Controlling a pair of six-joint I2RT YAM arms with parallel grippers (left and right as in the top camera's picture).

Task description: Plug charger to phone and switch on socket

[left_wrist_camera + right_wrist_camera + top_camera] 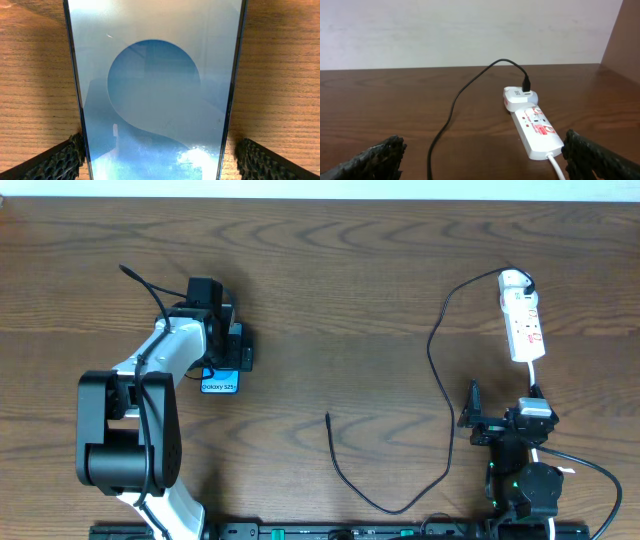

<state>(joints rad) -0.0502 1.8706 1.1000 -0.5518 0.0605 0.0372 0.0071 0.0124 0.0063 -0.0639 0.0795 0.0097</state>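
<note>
The phone (220, 382) lies flat on the table at the left, its blue screen filling the left wrist view (155, 90). My left gripper (228, 350) is open and straddles the phone (160, 162), its left finger at the phone's edge and its right finger a little apart. The white socket strip (523, 320) lies at the far right and also shows in the right wrist view (536, 129). The black charger cable (440, 380) runs from a white adapter (517, 96) at the strip's far end, its free tip (328, 417) lying mid-table. My right gripper (505, 402) is open and empty (482, 160), just short of the strip.
The strip's white cord (557, 167) leaves its near end beside my right finger. The charger cable (452, 107) curves across the wood between my right fingers. A pale wall rises behind the table's far edge.
</note>
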